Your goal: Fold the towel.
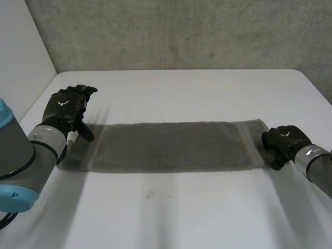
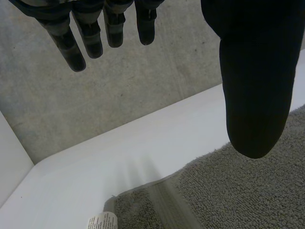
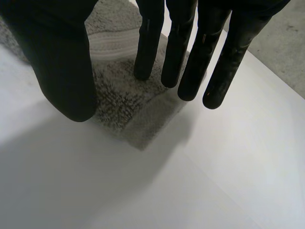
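The grey towel (image 1: 176,146) lies flat on the desk (image 1: 176,212) as a long strip. Its long axis runs from the left robot hand (image 1: 67,106) to the right robot hand (image 1: 284,141), one short end at each. The left hangs above its end, fingers straight and spread, holding nothing. The right rests straight fingers at its end's corner, thumb apart, nothing pinched. A small white tag (image 2: 102,222) sits at the towel's corner near the left one, its print unreadable.

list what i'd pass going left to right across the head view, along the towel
left arm → left robot hand → towel → right robot hand → right arm
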Motion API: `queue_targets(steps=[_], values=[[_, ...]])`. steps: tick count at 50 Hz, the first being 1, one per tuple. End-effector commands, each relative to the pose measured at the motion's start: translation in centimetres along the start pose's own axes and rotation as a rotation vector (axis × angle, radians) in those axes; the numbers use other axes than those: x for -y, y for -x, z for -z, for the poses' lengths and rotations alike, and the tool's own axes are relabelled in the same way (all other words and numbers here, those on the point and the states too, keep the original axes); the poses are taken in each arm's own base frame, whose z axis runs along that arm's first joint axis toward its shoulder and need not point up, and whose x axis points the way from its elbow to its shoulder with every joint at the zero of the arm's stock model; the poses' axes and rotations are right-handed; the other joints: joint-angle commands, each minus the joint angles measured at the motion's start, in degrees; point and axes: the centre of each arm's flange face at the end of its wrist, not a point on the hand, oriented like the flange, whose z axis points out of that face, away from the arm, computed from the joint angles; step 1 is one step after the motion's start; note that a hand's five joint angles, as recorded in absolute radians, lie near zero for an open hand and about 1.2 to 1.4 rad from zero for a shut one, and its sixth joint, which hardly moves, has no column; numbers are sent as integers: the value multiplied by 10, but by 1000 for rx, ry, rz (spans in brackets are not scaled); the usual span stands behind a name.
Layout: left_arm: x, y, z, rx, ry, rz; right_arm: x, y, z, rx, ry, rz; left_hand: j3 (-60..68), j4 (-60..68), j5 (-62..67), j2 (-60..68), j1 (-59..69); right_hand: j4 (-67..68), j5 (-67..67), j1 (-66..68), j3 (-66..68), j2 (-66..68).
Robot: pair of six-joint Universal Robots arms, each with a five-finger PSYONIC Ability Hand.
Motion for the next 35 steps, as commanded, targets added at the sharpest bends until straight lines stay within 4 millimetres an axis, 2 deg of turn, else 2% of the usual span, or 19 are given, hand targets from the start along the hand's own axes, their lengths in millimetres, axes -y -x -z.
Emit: queue_targets(steps=[1,5,8,10,11,12,13,15,19,21,22,24,25,27,29,30,32,33,35], values=[[0,1,-1,2,-1,0,-8,-6,-8,-18,16,4,3,3,-17,5,-2,391,409,449,390,392],[0,0,0,-2,2,0,-8,-13,-10,-56,23,24,3,3,-17,5,-2,393,410,451,391,393],[0,0,0,0,2,0,-7,-30,-11,-169,47,85,3,3,-17,5,-2,393,410,451,391,393],[0,0,0,0,0,0,-8,-59,-10,-321,92,170,3,3,-17,5,-2,393,410,451,391,393],[0,0,0,0,0,0,-8,-59,-10,-322,92,171,3,3,-17,5,-2,393,410,451,391,393],[0,0,0,0,0,0,-9,-75,-6,-387,117,219,3,3,-17,5,-2,393,410,451,391,393],[0,0,0,0,0,0,-9,-75,-6,-387,118,219,3,3,-17,5,-2,393,410,451,391,393],[0,1,0,2,-1,0,-4,-96,1,-466,129,297,3,3,-17,5,-2,393,410,451,391,393],[2,3,0,8,-5,0,7,-96,2,-476,89,327,3,3,-17,5,-2,393,410,451,391,393],[3,3,0,9,-10,0,40,-75,4,-439,-45,320,3,3,-17,5,-2,393,410,451,391,393],[4,4,0,12,-12,0,40,-75,4,-439,-45,319,3,3,-17,5,-2,393,410,451,391,393],[5,5,0,14,-15,0,78,-39,13,-356,-208,280,3,3,-17,5,-2,393,410,451,391,393],[7,5,0,14,-20,-1,78,-39,13,-355,-209,280,3,3,-17,5,-2,393,410,451,391,393],[8,6,1,18,-23,-1,94,-19,18,-301,-279,265,3,3,-17,5,-2,393,410,451,391,393],[9,6,1,18,-24,-1,121,30,30,-166,-406,272,3,3,-17,5,-2,393,410,451,391,393],[10,6,2,18,-27,-1,121,30,30,-166,-406,272,3,3,-17,5,-2,393,410,451,391,393],[10,6,2,18,-29,-1,142,91,43,-8,-536,314,3,3,-17,5,-2,393,410,451,391,393],[11,6,2,20,-32,-1,142,92,43,-7,-536,315,3,3,-17,5,-2,393,410,451,391,393],[12,6,2,20,-35,0,150,159,55,160,-637,362,3,3,-17,5,-2,393,410,451,391,393]])
